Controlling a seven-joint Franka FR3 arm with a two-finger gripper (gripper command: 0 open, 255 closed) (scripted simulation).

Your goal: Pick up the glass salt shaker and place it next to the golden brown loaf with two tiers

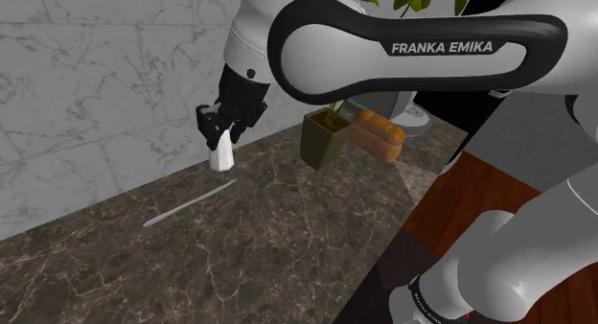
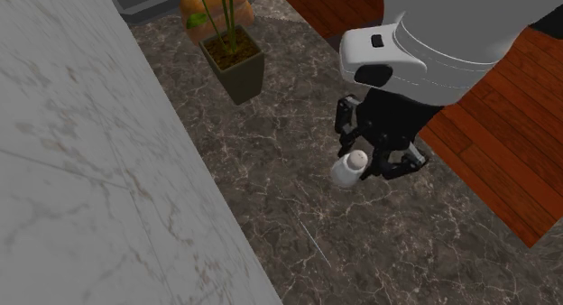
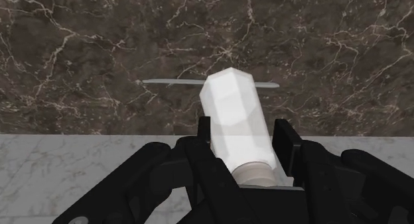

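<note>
The white salt shaker (image 1: 222,157) is clasped between the two black fingers of the gripper (image 1: 222,140), left of centre in the shoulder view, in front of the pale marble wall (image 1: 96,82). In the wrist view its capped end is seen tucked toward the palm. Its long axis is run along the fingers, with the faceted base pointed down at the dark marble counter (image 1: 287,236). One shaker is counted, one thin grey rod (image 1: 189,205) lying flat lower left of it, one potted plant (image 1: 323,138) and one brown loaf (image 1: 377,135) to the right of centre.
</note>
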